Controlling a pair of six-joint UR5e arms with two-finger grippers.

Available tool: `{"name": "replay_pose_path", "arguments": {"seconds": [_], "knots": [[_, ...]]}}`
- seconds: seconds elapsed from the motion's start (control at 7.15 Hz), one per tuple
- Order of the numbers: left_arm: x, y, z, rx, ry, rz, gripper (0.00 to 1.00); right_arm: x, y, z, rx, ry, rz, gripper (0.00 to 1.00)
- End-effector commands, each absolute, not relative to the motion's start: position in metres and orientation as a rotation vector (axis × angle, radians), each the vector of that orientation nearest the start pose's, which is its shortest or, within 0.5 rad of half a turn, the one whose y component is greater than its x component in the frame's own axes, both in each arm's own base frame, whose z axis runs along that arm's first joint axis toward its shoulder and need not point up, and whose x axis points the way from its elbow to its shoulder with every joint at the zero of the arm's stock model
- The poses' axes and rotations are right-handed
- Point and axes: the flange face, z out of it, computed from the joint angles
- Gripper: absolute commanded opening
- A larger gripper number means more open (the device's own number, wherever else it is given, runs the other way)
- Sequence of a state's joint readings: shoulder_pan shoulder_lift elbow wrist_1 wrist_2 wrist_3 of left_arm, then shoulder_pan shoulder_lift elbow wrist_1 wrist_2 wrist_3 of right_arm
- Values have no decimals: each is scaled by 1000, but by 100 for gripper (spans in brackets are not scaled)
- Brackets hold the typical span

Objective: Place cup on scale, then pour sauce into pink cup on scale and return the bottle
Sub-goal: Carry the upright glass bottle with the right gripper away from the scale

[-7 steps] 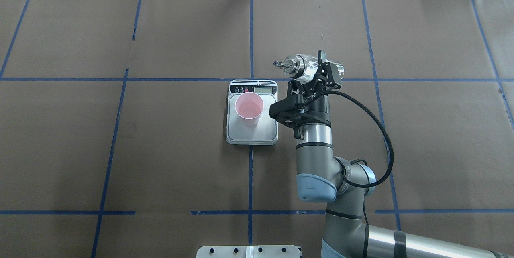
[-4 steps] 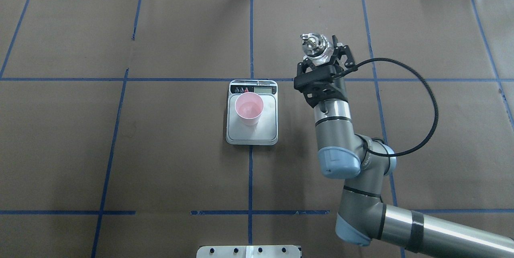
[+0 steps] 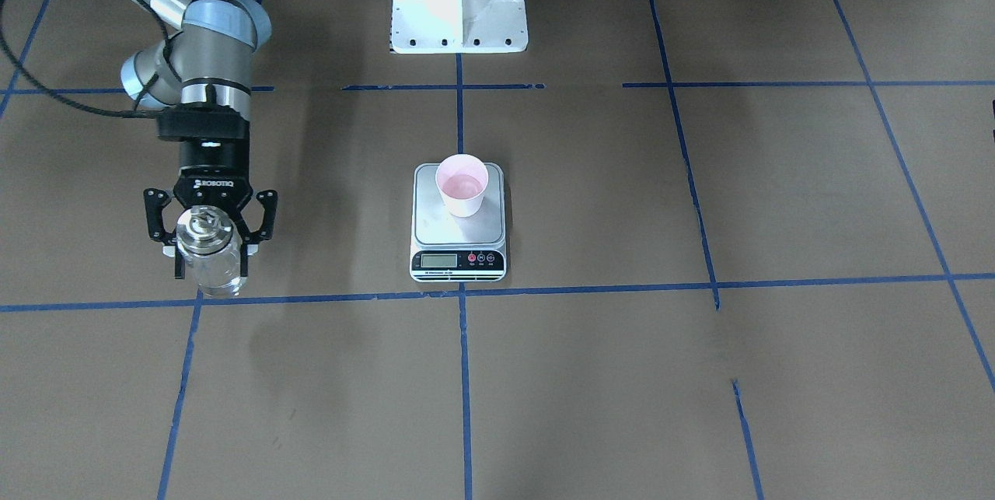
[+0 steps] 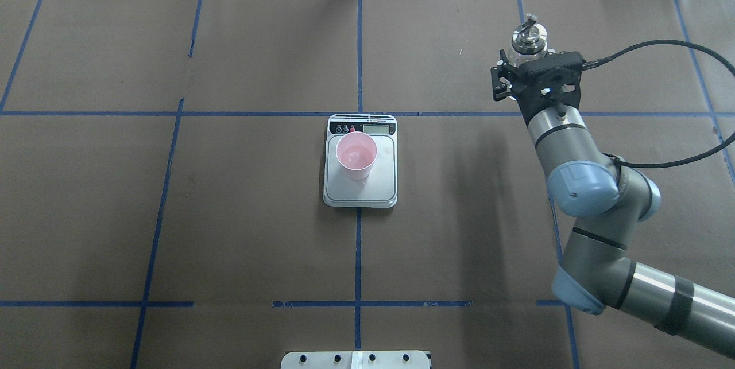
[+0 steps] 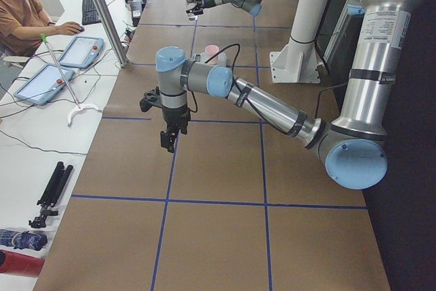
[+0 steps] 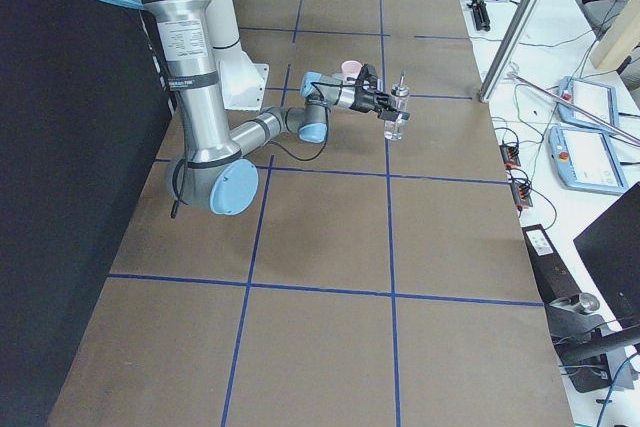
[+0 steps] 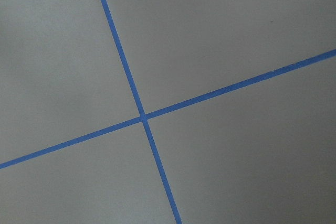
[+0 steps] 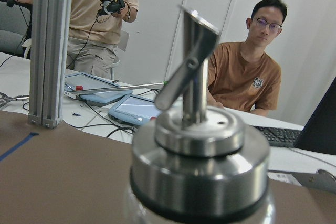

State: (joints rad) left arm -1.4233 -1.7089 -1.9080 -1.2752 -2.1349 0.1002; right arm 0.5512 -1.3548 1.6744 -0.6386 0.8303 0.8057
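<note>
Bright, even light from above. The right arm (image 4: 580,185) casts a soft shadow on the brown table (image 4: 476,185). Highlights glint on the bottle (image 8: 199,145) and its steel collar in the wrist view.

Taped brown table (image 4: 229,42) (tablets (image 5: 80,51) beside)

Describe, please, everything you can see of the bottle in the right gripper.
The bottle is small, cylindrical and of clear glass, topped by a silver metal collar and a slanted pour spout. It stands upright, gripped around its body between the fingers of the right gripper. It is well to the robot's right of the scale, apart from it, near a blue tape line. Its base is clear of the table; how much liquid it holds cannot be told.
</note>
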Motion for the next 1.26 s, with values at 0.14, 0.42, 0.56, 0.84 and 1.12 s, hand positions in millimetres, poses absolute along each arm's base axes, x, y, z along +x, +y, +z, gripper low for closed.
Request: {"name": "replay_pose_path", "arguments": {"seconds": [0.14, 0.42, 0.56, 0.84, 1.12], "knots": [[-12, -526, 467, 172, 566, 277, 100, -336, -447, 437, 1007, -742, 501, 0], [-12, -525, 466, 173, 564, 277, 100, -339, -445, 448, 955, -703, 520, 0], [-12, -525, 466, 175, 564, 277, 100, -337, -446, 448, 966, -695, 535, 0], [-12, -525, 465, 176, 564, 276, 100, -342, -442, 452, 1026, -637, 558, 0], [-11, -525, 465, 175, 564, 278, 100, -364, -422, 449, 1090, -616, 566, 0]]}}
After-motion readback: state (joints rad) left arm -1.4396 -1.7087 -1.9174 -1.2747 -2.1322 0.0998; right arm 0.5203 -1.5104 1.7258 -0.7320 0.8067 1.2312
